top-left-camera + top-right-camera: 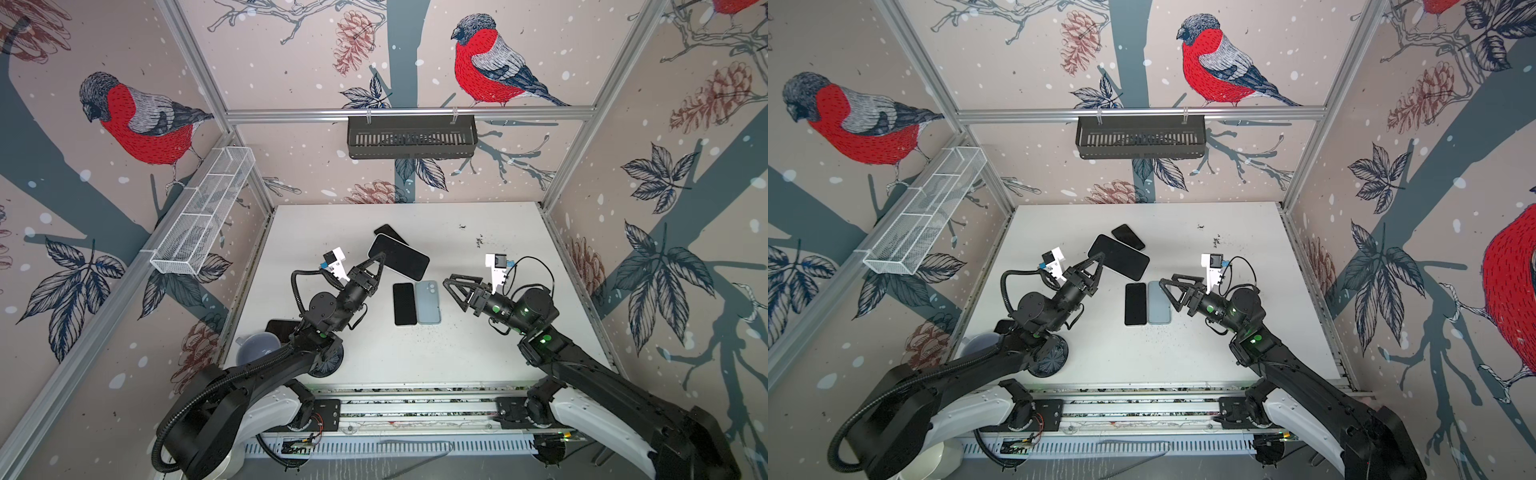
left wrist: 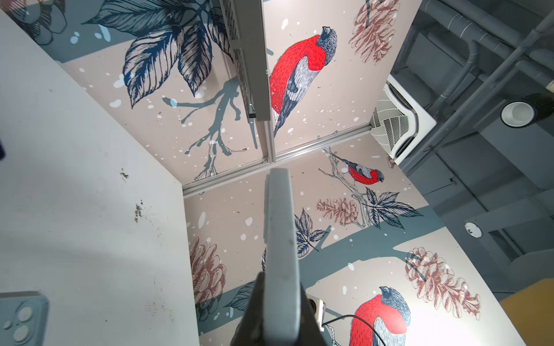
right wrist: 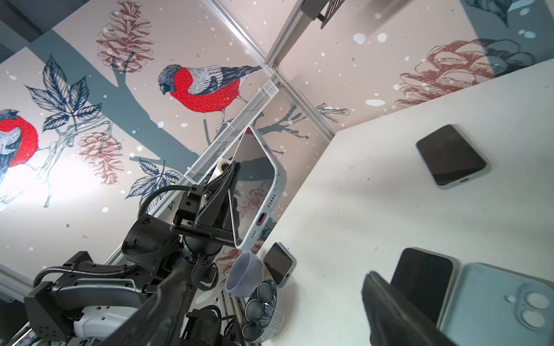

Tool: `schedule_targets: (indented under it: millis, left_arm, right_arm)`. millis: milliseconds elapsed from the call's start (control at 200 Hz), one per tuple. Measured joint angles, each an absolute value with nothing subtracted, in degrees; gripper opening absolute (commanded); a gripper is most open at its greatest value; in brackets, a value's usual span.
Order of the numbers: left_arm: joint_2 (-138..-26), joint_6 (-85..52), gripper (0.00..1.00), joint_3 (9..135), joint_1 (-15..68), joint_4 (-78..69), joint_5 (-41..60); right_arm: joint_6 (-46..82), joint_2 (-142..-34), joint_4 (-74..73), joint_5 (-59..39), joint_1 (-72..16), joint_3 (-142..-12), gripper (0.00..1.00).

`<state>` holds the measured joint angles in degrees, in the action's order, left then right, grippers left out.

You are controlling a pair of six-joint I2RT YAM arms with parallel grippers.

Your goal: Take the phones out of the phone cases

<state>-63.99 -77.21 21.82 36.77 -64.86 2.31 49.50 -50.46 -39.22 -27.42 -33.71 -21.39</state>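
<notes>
left jaws clenched on the cased phone, pinching its edge at the end toward the left arm. phone held clear of the table, dark screen up in both top views, pale case rim around it. phone looked fully seated in the case; extraction not yet begun, by my reading.

right jaws spread wide, nothing between them, hanging over the table just beside a pale blue case lying back up. a black phone lay side by side with it. could not tell whether the blue one had a phone in it.

key relation: the held phone lay up and to the far left of the right jaws. its long axis ran on a diagonal, from the left jaws' end down to a free end pointing toward the right arm. the right wrist view showed that free end, charging port facing the right wrist. the left wrist view gave only the case rim edge-on, running straight away from the jaws.

judgement: right arm was the free one and nearer the free end. next move likely a reach across to take that end and work against the left's hold. risk: the thin edge pinch may let the phone twist.
</notes>
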Motion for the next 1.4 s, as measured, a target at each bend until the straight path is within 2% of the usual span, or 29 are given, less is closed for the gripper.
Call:
schedule_targets:
  millis: [175, 635, 1076, 1186, 1291, 1401]
  left_arm:
    - [-64.38, -78.00, 0.00, 21.87, 37.74, -66.76, 2.94]
    - [-65.76, -78.17, 0.00, 21.89, 38.48, -68.25, 2.90]
    - [-66.22, -78.19, 0.00, 21.54, 38.63, -70.06, 2.96]
    - [-66.43, -78.19, 0.00, 21.32, 38.65, -70.59, 2.98]
    - [-66.48, -78.19, 0.00, 21.12, 38.72, -70.70, 3.01]
    - [-66.85, -78.50, 0.00, 21.06, 38.76, -71.37, 3.03]
  right_arm:
    - [49.63, -54.24, -43.83, -28.60, -37.85, -21.63, 0.66]
    - [48.01, -60.25, -47.07, -28.91, -43.07, -25.06, 0.41]
    - [47.79, -61.76, -47.16, -28.88, -43.00, -26.41, 0.38]
    - [47.79, -62.15, -47.18, -28.91, -42.78, -26.68, 0.32]
    - [47.81, -62.46, -47.20, -28.88, -42.68, -26.83, 0.30]
    - [47.79, -62.67, -47.18, -28.88, -42.50, -27.09, 0.16]
